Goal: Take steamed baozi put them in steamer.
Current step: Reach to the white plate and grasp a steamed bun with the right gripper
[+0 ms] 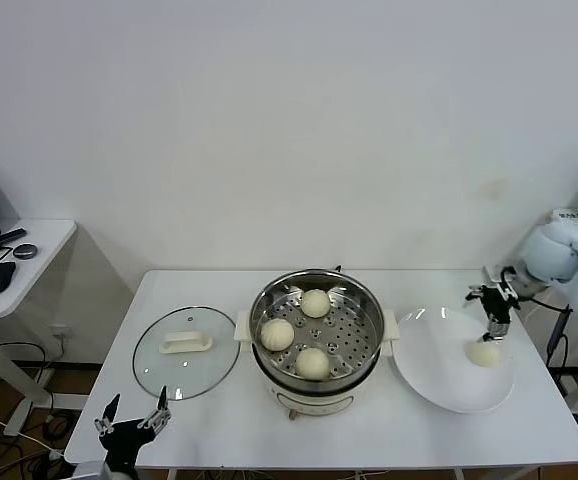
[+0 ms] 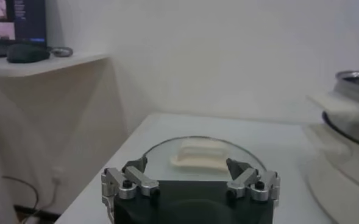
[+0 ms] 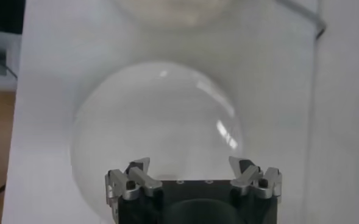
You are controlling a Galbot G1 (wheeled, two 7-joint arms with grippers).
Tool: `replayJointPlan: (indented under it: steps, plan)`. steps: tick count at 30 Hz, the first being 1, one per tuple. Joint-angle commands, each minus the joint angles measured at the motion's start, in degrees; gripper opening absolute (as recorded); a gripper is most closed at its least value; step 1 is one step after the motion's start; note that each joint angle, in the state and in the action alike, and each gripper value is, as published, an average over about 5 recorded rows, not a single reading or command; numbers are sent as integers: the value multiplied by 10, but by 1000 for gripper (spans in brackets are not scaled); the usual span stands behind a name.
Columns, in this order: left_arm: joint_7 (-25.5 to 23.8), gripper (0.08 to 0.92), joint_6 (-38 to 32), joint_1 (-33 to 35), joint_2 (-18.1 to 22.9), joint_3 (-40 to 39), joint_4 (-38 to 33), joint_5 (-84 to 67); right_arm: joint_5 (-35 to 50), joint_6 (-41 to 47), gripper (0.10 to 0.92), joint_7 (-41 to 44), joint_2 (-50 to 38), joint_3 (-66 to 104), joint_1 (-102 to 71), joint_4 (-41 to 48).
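No text, label, brand, number or sign could be read anywhere in the three views (the monitor [image 2: 14, 24] beyond the glass lid [image 2: 206, 159] showed bright window shapes on its screen, but nothing on it was legible).

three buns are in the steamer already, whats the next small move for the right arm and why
Probably lower the right claw straight down over the last baozi on the white plate, then close. The claw is open and sits just above that bun, while the steamer already holds three. The left claw waits open at the table's near edge by the glass lid.
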State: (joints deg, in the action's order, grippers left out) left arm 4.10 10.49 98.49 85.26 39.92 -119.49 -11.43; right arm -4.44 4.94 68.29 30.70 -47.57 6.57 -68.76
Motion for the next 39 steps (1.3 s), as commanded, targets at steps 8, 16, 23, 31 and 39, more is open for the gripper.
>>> replayJointPlan:
  steps: [8, 16, 23, 31, 39]
  plan:
    - [-1, 823, 1, 2, 1, 5, 12, 0, -123, -22, 823, -29, 44, 157, -163, 124]
    - [-2, 823, 1, 5, 1, 3, 11, 2, -128, -7, 823, -37, 47, 169, -177, 131]
    - [-2, 823, 0, 6, 0, 5, 9, 1, -114, 2, 823, -48, 60, 170, -174, 129]
    - [-1, 823, -1, 8, 1, 1, 11, 2, -113, 6, 823, -47, 62, 163, -170, 129]
    - [-1, 823, -1, 5, 5, -1, 10, 3, -115, 5, 823, -65, 63, 164, -175, 132]
